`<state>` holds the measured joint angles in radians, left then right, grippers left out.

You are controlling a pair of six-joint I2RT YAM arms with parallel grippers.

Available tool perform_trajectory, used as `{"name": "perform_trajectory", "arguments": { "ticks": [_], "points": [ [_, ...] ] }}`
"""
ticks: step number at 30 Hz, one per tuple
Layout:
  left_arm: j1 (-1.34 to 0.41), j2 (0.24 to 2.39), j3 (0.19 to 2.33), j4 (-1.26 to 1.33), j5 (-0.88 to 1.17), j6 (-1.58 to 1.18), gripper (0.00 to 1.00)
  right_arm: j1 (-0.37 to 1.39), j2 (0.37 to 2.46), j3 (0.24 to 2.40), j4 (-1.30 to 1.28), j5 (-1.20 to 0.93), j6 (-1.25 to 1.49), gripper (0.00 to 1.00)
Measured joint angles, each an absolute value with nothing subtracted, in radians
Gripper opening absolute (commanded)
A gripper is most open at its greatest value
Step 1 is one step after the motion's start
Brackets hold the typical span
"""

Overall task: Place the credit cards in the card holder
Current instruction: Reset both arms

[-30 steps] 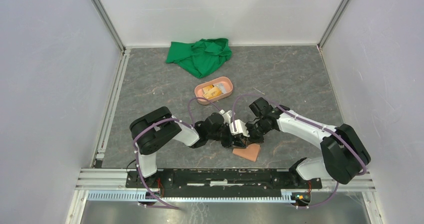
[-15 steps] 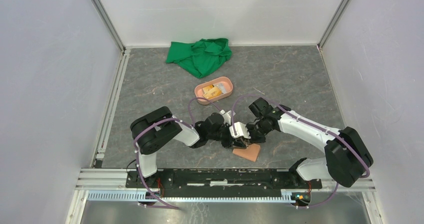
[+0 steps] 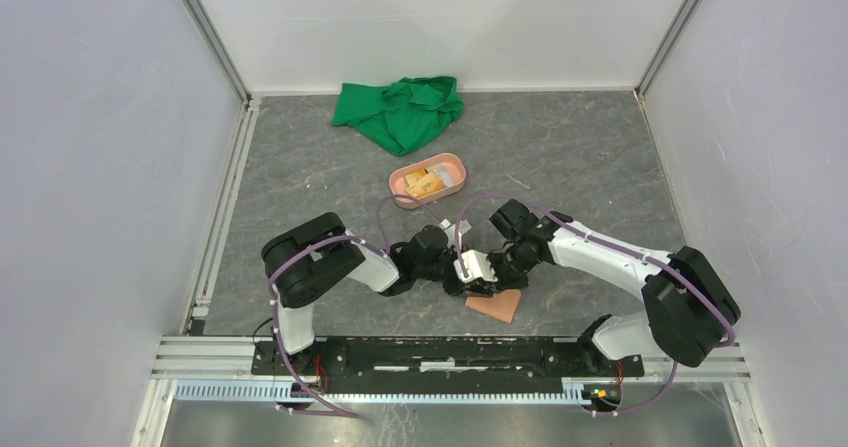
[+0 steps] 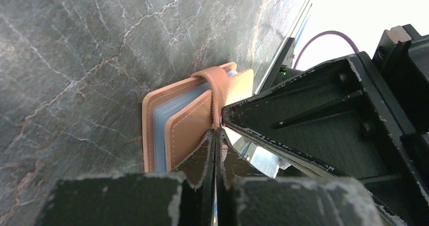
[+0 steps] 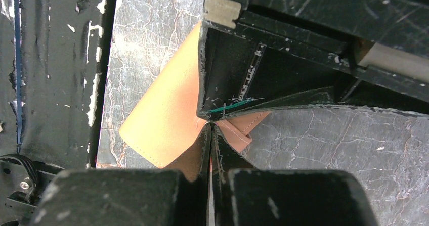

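Both pairs of jaws are pressed together. Left gripper (image 4: 216,132) and right gripper (image 5: 209,127) meet tip to tip at the closing tab (image 4: 218,87) of the tan card holder (image 4: 188,125). It lies folded on the grey table (image 3: 600,167) near the front edge, with pale blue layers showing between its covers.

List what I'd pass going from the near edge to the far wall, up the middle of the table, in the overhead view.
card holder → salmon-pink tray → green cloth
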<state>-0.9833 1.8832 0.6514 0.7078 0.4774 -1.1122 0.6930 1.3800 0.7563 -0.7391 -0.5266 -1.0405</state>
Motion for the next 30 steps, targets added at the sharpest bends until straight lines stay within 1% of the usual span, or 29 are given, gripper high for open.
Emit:
{"name": "perform_trajectory", "arguments": {
  "ticks": [14,17,20,23,30],
  "points": [
    [-0.984,1.883,0.632,0.737,0.482,-1.113,0.02,0.778,1.382,0.754,-0.722,-0.436,-1.015,0.01],
    [-0.984,1.883,0.621,0.754,0.483,-1.113,0.07,0.809,1.382,0.752,-0.716,-0.405,-1.005,0.01],
    [-0.984,1.883,0.61,0.771,0.482,-1.114,0.17,0.832,1.382,0.752,-0.713,-0.38,-0.996,0.01],
    [-0.986,1.882,0.599,0.791,0.482,-1.12,0.22,0.845,1.382,0.752,-0.711,-0.368,-0.992,0.02],
    [-0.994,1.822,0.572,0.761,0.473,-1.125,0.31,0.833,1.37,0.768,-0.728,-0.382,-1.0,0.11]
  ]
}}
